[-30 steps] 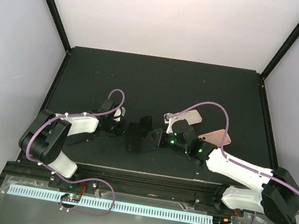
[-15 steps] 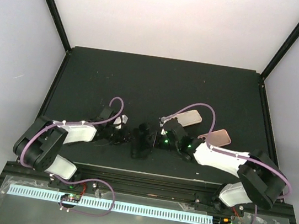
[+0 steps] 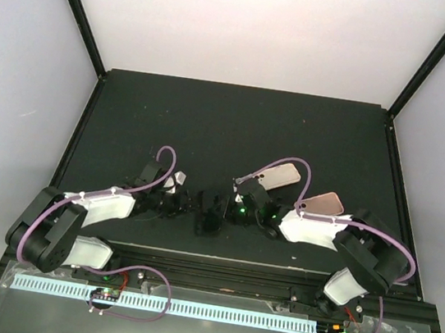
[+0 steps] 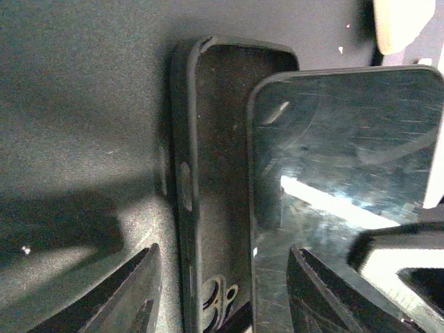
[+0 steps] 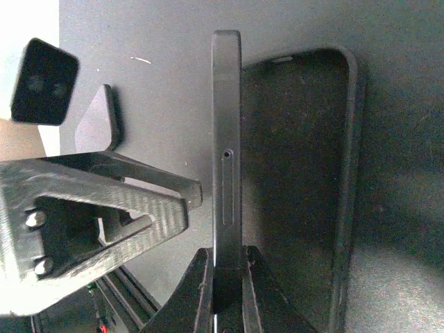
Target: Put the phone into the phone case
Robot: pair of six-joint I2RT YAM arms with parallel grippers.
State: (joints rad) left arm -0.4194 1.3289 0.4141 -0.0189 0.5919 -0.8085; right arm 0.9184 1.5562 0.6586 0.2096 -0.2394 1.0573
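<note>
Phone [image 5: 226, 139], clamped on edge by the right gripper [image 5: 227, 267], stands at one long wall of the case [image 5: 298, 194], long axes parallel; the left gripper [image 4: 222, 267] has its fingers apart.

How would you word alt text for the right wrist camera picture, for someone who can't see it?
The right gripper pinches a dark phone, seen edge-on, along the left side of an empty black phone case that lies open on a dark table.
</note>
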